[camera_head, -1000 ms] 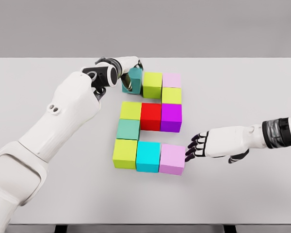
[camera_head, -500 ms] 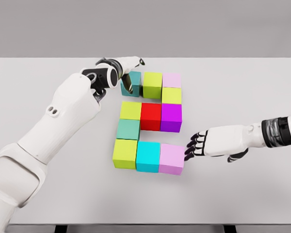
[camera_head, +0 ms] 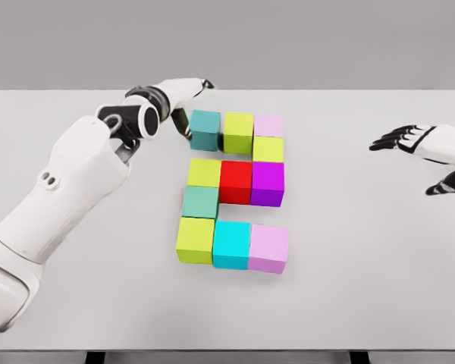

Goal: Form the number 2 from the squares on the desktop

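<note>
White desk (camera_head: 364, 265): teal cube (camera_head: 205, 129) just beside left robot hand (camera_head: 183, 95).

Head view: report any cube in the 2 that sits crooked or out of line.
The top-left teal cube stands out: a narrow gap separates it from the lime cube beside it, while the other cubes sit flush. Otherwise the 2 reads cleanly.

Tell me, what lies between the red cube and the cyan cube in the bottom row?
Nothing: in the head view, only bare table shows between the red cube and the cyan cube.
</note>
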You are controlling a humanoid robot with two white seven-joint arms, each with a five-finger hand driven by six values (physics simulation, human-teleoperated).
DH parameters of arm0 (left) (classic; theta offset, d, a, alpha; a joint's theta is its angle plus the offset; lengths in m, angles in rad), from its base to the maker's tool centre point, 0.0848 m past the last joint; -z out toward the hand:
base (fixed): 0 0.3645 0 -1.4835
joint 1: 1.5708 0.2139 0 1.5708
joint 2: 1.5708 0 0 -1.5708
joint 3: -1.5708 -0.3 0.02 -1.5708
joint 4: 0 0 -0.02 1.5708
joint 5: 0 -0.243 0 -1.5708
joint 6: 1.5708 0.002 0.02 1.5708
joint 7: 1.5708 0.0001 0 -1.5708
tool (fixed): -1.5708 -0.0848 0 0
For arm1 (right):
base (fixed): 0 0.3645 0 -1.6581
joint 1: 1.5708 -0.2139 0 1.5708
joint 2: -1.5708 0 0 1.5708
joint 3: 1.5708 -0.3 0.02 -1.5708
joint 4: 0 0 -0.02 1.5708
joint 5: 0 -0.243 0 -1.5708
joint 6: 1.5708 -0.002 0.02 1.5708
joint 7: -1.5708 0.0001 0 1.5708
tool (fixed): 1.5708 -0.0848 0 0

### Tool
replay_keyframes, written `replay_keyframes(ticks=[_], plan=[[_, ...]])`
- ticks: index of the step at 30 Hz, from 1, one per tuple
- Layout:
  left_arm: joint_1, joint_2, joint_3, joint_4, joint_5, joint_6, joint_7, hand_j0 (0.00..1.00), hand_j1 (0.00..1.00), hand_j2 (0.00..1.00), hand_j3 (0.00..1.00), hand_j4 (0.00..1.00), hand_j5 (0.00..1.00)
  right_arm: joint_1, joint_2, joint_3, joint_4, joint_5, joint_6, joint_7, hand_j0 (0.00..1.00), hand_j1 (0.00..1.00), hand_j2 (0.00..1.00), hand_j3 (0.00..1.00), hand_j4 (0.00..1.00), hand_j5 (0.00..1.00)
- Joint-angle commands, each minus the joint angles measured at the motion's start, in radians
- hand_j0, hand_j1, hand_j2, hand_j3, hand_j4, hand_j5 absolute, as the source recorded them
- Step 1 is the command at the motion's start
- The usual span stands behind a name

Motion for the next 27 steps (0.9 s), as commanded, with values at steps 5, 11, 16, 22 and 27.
replay_keyframes(ticks=[5,11,16,22,27], plan=[[0.005,0.112,-0.001,-0.099,0.002,-0.014,0.001,1.00,1.00,1.00,1.00,1.00,1.00,0.204,0.041,-0.171,0.137,-0.398,0.003,0.000,1.00,1.00,1.00,1.00,1.00,1.00],[0.025,0.210,-0.050,-0.103,0.008,-0.046,0.001,1.00,1.00,1.00,1.00,1.00,1.00,0.283,0.153,-0.278,-0.001,-0.363,0.003,0.000,1.00,1.00,1.00,1.00,1.00,1.00],[0.023,0.264,-0.070,-0.102,0.008,-0.149,0.001,1.00,1.00,1.00,1.00,1.00,1.00,0.317,0.149,-0.231,-0.173,-0.274,0.003,0.000,1.00,1.00,1.00,1.00,1.00,1.00],[0.015,0.284,-0.119,-0.092,0.004,-0.250,0.001,1.00,1.00,1.00,1.00,1.00,1.00,0.311,0.124,-0.209,-0.175,-0.219,0.003,0.000,1.00,1.00,1.00,1.00,1.00,1.00],[0.012,0.282,-0.142,-0.068,0.002,-0.293,0.001,1.00,1.00,1.00,1.00,1.00,1.00,0.306,0.130,-0.209,-0.176,-0.180,0.003,0.000,1.00,1.00,1.00,1.00,1.00,1.00]])
